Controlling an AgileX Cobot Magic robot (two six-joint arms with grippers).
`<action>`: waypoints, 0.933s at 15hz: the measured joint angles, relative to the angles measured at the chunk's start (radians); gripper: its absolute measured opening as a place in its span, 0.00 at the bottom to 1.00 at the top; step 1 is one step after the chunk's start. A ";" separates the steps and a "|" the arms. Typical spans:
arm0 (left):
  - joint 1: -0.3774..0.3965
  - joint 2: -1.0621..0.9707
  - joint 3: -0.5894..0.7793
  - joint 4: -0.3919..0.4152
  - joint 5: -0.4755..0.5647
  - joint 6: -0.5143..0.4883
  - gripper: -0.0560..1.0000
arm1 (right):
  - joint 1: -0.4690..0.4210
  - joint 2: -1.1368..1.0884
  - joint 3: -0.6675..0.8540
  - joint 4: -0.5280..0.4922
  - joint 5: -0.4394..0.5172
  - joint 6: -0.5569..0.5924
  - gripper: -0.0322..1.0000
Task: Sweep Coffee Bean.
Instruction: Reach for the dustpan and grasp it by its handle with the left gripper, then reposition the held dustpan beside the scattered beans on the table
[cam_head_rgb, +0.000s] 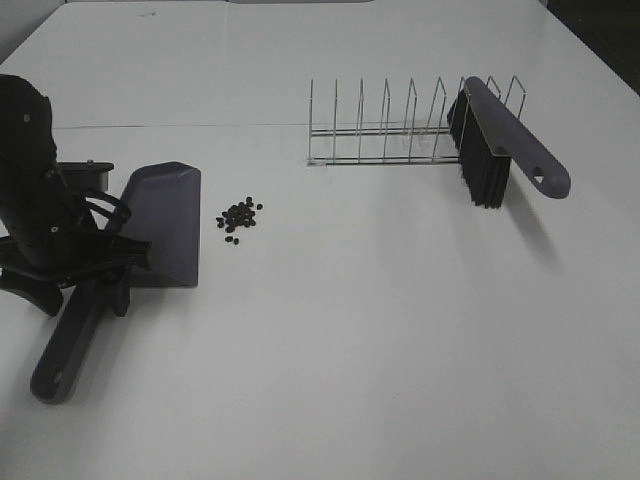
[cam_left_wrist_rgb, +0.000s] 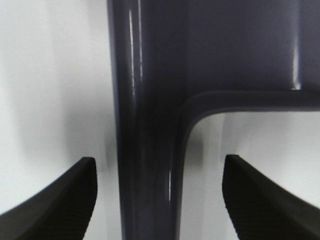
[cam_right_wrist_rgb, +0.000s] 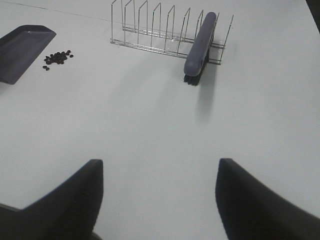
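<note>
The coffee beans (cam_head_rgb: 240, 215) lie in a small loose cluster on the white table, just right of the grey-purple dustpan (cam_head_rgb: 165, 225). My left gripper (cam_head_rgb: 85, 288) hangs over the dustpan's handle (cam_left_wrist_rgb: 145, 150), open, one finger on either side and a gap showing between each finger and the handle. A brush (cam_head_rgb: 505, 140) with black bristles leans in the wire rack (cam_head_rgb: 390, 125) at the back right. From the right wrist view my right gripper (cam_right_wrist_rgb: 160, 200) is open above bare table, with the beans (cam_right_wrist_rgb: 57, 57), dustpan (cam_right_wrist_rgb: 22, 47) and brush (cam_right_wrist_rgb: 200, 45) far ahead of it.
The wire rack (cam_right_wrist_rgb: 160, 30) has several upright dividers, and the brush rests in its right end. The dustpan's handle runs toward the table's front left edge. White tabletop spreads between the beans and the rack.
</note>
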 joint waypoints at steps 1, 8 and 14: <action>0.000 0.018 0.000 0.000 0.001 0.000 0.67 | 0.000 0.000 0.000 0.000 0.000 0.000 0.60; -0.001 0.031 -0.002 -0.009 0.003 -0.031 0.31 | 0.000 0.000 0.000 0.000 0.000 0.000 0.60; -0.001 -0.078 0.006 0.037 0.041 -0.072 0.31 | 0.000 0.000 0.000 0.000 0.000 0.000 0.60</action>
